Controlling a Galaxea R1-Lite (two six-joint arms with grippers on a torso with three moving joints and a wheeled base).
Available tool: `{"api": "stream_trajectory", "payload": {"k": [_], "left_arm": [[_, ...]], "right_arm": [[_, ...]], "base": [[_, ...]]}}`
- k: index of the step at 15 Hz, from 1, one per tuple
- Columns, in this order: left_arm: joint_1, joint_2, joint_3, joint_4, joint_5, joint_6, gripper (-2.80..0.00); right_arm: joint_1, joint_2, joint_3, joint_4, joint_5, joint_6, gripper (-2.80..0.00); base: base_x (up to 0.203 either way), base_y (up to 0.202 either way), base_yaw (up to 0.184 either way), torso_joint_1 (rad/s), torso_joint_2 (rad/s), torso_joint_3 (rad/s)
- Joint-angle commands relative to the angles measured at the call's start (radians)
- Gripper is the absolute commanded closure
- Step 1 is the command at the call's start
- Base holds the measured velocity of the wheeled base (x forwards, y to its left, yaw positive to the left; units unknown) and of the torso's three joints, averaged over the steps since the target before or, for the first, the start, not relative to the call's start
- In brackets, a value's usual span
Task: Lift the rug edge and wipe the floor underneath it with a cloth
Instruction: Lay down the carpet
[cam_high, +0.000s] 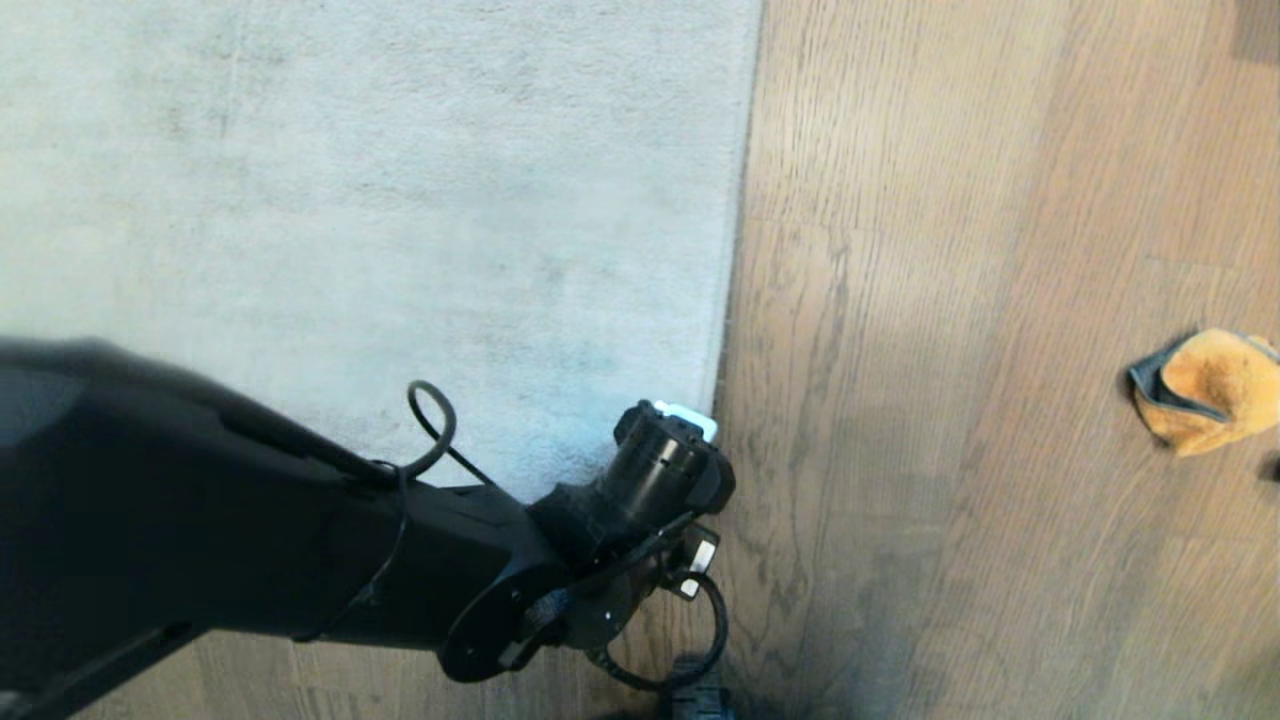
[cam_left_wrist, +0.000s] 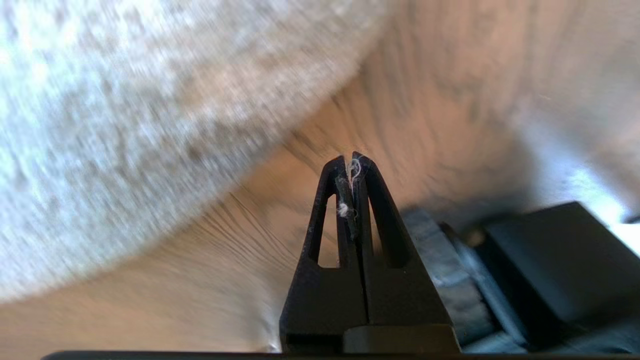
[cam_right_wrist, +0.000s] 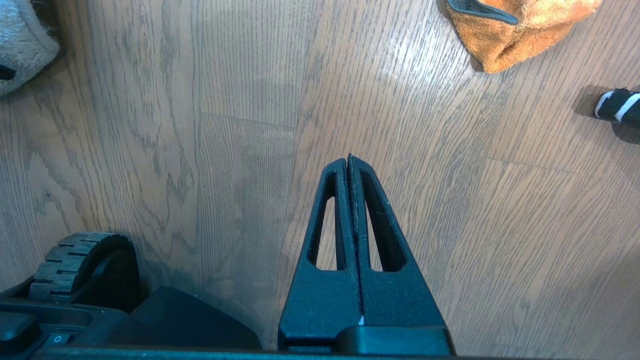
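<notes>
Wood-plank floor (cam_high: 950, 400), no legible writing; left gripper (cam_left_wrist: 350, 159) closed empty beside rug edge (cam_left_wrist: 280, 145), right gripper (cam_right_wrist: 348, 160) likewise closed.

pale grey rug edge (cam_high: 735, 250), grey-brown grained floor (cam_high: 950, 350), orange cloth (cam_high: 1210, 390).

The bulky black left arm (cam_high: 300, 540) reaches forward, its black left gripper (cam_left_wrist: 350, 161) closed (lint clinging); the black right gripper (cam_right_wrist: 348, 162) closed, pointing down.

The pale rug edge (cam_high: 735, 250) lies flat on the floor (cam_high: 950, 400); the crumpled orange cloth (cam_high: 1210, 388) sits well apart.
</notes>
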Motion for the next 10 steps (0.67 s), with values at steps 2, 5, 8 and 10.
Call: {"api": "stream_trajectory", "payload": {"k": [2,5,8,10], "left_arm": [[0.033,0.014,0.005,-0.005,0.001,0.078,0.00],[0.072,-0.004,0.024,-0.012,-0.001,0.182,0.00],[0.107,-0.040,0.052,-0.019,-0.002,0.247,0.00],[0.124,-0.061,0.070,-0.018,-0.001,0.270,0.00]], "right_arm": [[0.000,0.002,0.000,0.000,0.001,-0.001,0.00],[0.000,0.000,0.000,0.000,0.001,-0.001,0.00],[0.000,0.001,0.000,0.000,0.001,-0.001,0.00],[-0.001,0.001,0.000,0.000,0.001,-0.001,0.00]], "base": [[0.000,0.000,0.000,0.000,0.00,0.000],[0.000,0.000,0.000,0.000,0.00,0.000],[0.000,0.000,0.000,0.000,0.00,0.000],[0.000,0.000,0.000,0.000,0.00,0.000]]}}
